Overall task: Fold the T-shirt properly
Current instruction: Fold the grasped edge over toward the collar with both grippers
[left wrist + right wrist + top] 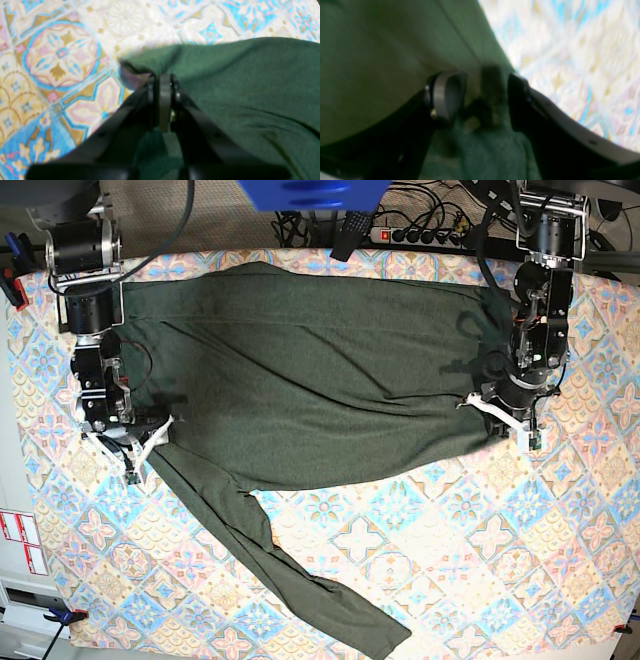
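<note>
The dark olive-green T-shirt (pixel 310 370) lies spread flat across the patterned table, and one long sleeve (pixel 290 570) trails toward the front edge. At the shirt's right edge in the base view, my left gripper (pixel 497 417) is shut. The left wrist view shows this gripper (pixel 165 82) pinching a raised fold of the T-shirt (pixel 250 82). My right gripper (pixel 150 442) sits at the shirt's left edge, where the sleeve starts. In the right wrist view this gripper (pixel 486 97) stands open, with a bunch of the T-shirt (pixel 382 50) loose between its fingers.
A tablecloth (pixel 480 560) with blue, pink and yellow tile patterns covers the table. Behind the far edge lie a power strip (pixel 415 235) and cables. A blue object (pixel 310 192) hangs over the back. The arm bases stand at both back corners.
</note>
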